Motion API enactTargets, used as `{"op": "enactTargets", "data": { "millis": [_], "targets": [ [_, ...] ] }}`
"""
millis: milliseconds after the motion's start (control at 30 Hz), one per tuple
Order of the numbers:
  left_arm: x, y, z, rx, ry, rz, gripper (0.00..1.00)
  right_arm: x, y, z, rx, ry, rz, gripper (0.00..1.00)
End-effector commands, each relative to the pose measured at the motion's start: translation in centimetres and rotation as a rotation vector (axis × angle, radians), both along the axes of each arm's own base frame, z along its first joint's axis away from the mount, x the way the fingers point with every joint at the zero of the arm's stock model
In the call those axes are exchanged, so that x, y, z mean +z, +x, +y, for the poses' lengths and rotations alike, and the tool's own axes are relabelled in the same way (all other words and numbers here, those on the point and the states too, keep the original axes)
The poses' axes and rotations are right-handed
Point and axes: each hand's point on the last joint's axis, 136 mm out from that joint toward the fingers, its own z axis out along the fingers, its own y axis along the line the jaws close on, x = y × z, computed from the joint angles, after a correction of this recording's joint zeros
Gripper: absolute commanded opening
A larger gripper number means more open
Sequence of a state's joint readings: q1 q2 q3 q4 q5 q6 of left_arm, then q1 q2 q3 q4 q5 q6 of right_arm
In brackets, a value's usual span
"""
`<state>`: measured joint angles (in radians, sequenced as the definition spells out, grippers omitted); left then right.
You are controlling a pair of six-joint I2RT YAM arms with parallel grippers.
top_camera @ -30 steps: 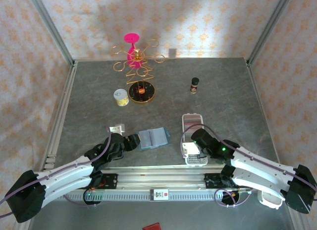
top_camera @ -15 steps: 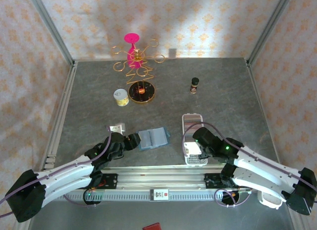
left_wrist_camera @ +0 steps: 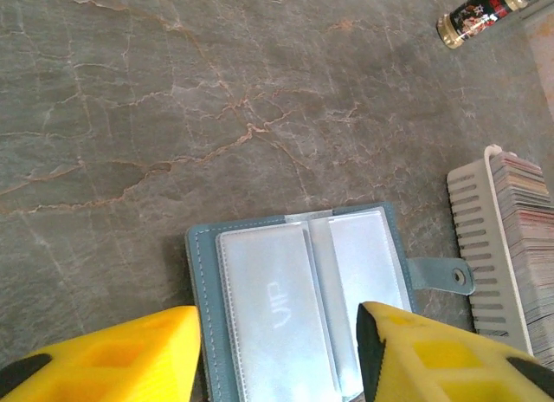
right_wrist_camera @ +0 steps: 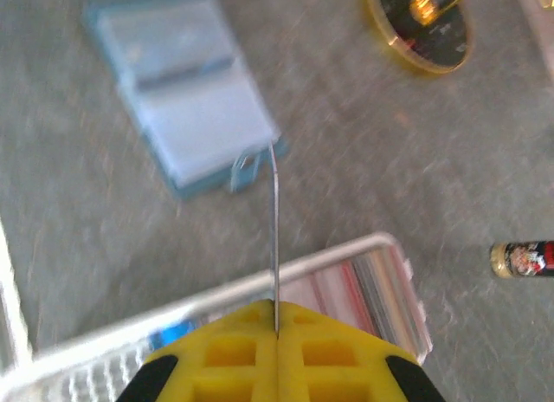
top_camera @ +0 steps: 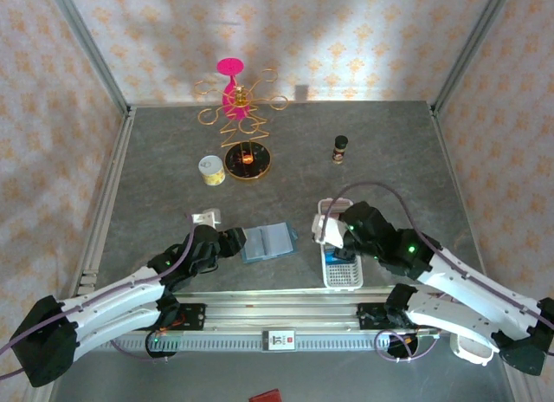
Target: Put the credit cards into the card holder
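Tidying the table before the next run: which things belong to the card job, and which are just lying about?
Job: card holder, card in right claw, white tray of cards.
Lying about: gold wire stand, yellow tin, small bottle.

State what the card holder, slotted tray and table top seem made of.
Card holder: matte teal leather or imitation, stitched rim; glossy clear plastic sleeves. Slotted tray: white moulded plastic, evenly slotted. Table top: matte grey veined stone, possibly only printed.
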<state>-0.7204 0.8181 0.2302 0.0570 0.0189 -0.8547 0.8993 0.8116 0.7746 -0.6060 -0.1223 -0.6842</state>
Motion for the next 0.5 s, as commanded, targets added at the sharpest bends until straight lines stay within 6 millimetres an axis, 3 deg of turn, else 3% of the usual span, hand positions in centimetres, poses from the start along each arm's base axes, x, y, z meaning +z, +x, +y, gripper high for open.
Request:
{"op": "enactTargets", "data": {
  "millis": [0, 67, 233, 467],
  "targets": [
    [0.6, 0.0, -0.9, -0.039, -0.006, 0.004, 0.46, 4.9, 2.3, 4.0, -0.191, 0.395, 0.124, 0.0],
    [0.4, -0.1, -1.2, -0.054, -0.011, 0.017, 0.43, 4.9, 3.0, 5.6, -0.284, 0.537, 0.257, 0.0],
    [-0.3, -0.2, -1.7, -0.073, -0.016, 0.039, 0.35, 1.6, 3.6, 10.3, -0.434, 0.702, 0.634, 0.0],
    [-1.4, -0.2, -2.5, -0.105, 0.004, 0.075, 0.23, -5.0, 5.0, 12.0, -0.682, 0.796, 0.852, 0.0]
  ]
}}
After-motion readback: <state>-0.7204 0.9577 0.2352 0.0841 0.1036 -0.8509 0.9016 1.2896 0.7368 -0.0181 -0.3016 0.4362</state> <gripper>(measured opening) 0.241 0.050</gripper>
